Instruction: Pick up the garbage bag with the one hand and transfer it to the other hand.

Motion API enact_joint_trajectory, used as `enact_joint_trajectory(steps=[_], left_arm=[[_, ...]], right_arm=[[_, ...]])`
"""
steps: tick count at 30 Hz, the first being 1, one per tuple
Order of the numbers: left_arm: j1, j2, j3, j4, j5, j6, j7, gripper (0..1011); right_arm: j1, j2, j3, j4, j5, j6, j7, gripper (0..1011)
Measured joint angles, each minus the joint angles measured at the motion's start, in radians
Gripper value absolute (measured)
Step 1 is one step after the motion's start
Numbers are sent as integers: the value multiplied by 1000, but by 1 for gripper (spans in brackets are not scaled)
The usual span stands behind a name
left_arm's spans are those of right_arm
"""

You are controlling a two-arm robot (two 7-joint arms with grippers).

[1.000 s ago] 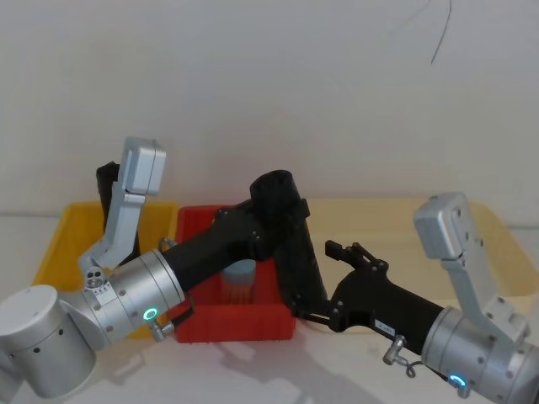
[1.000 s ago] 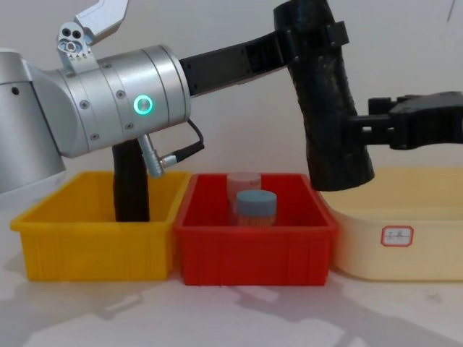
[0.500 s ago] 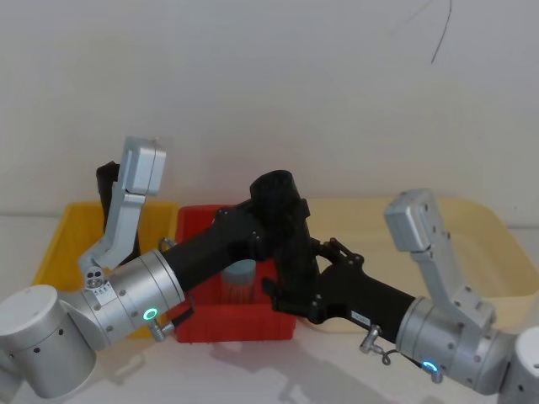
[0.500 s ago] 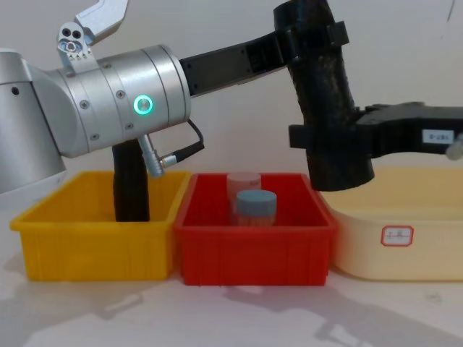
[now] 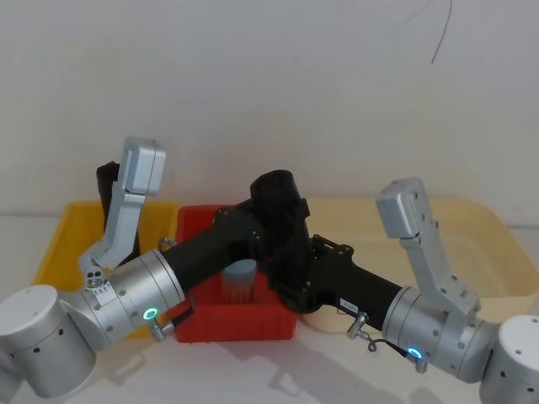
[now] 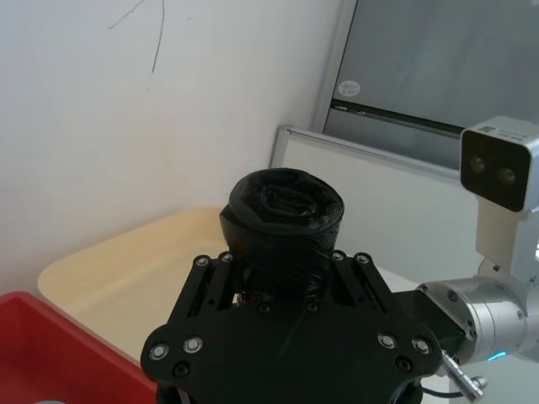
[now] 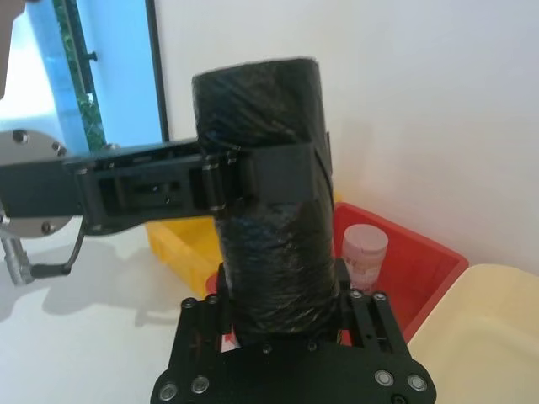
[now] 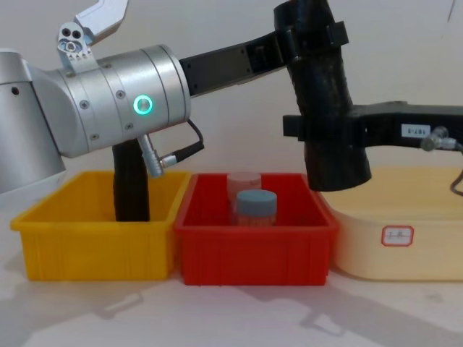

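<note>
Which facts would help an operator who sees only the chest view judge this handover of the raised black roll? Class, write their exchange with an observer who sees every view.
Operator: Is the garbage bag inside the right gripper, or just behind it?
Observer: Inside. The right wrist view shows it rising from the gripper's middle, straddled low on its length.
Operator: And the left gripper?
Observer: Shut on it higher up. In that same view one of its jaws wraps across the roll's upper part.
Operator: What about the roll's top?
Observer: The left wrist view shows its wound end standing above the left gripper.
</note>
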Motion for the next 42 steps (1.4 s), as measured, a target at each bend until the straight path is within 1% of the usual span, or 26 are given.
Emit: enact_joint_trajectory(steps=[2, 4, 8, 10, 14, 15, 16, 18, 19, 20, 24, 27, 30, 34, 37, 39, 40, 42], left_arm=[[0, 0, 0, 0, 0, 0, 0, 419], [0, 0, 0, 0, 0, 0, 0, 419], [0, 0, 0, 0, 0, -1, 0, 423], [0, 0, 0, 0, 0, -1, 0, 450], [0, 0, 0, 0, 0, -1, 0, 576], [0, 0, 0, 0, 0, -1, 0, 592], [0, 0, 0, 0, 0, -1, 0, 633], [0, 0, 0, 0, 0, -1, 0, 670], [0, 0, 1, 0, 0, 0, 0, 745], [0, 0, 0, 0, 0, 0, 0, 745], [0, 0, 0, 0, 0, 0, 0, 858], [0, 0, 0, 0, 0, 0, 0, 952], [0, 0, 0, 0, 0, 0, 0, 1002], [0, 0, 0, 0, 0, 0, 0, 1002], [0, 0, 0, 0, 0, 0, 0, 1001], [0, 0, 0, 0, 0, 0, 0, 1002], [0, 0, 0, 0, 0, 0, 0, 1001], [0, 0, 0, 0, 0, 0, 0, 1002]], right_arm=[[2, -3, 1, 2, 5, -1, -3, 611], [2, -4, 2, 2, 9, -1, -5, 562], [3, -7, 7, 2, 19, -5, -12, 552], [3, -7, 9, 1, 23, -7, -15, 552], [3, -8, 15, -3, 33, -10, -20, 552], [3, -7, 18, -4, 37, -11, -22, 552], [2, -7, 20, -4, 39, -11, -24, 552], [2, -5, 25, -4, 44, -12, -28, 551], [2, -4, 27, -4, 45, -12, -29, 551], [2, -4, 29, -3, 47, -12, -30, 551], [5, 2, 42, 7, 55, -13, -38, 551], [17, 11, 59, 29, 61, -14, -46, 551], [28, 17, 69, 50, 62, -16, -51, 551], [54, 27, 82, 94, 61, -19, -61, 551], [86, 36, 93, 147, 53, -23, -70, 551], [98, 39, 97, 169, 47, -25, -75, 551], [113, 42, 101, 195, 42, -26, -79, 551], [126, 44, 105, 217, 36, -28, -84, 550]])
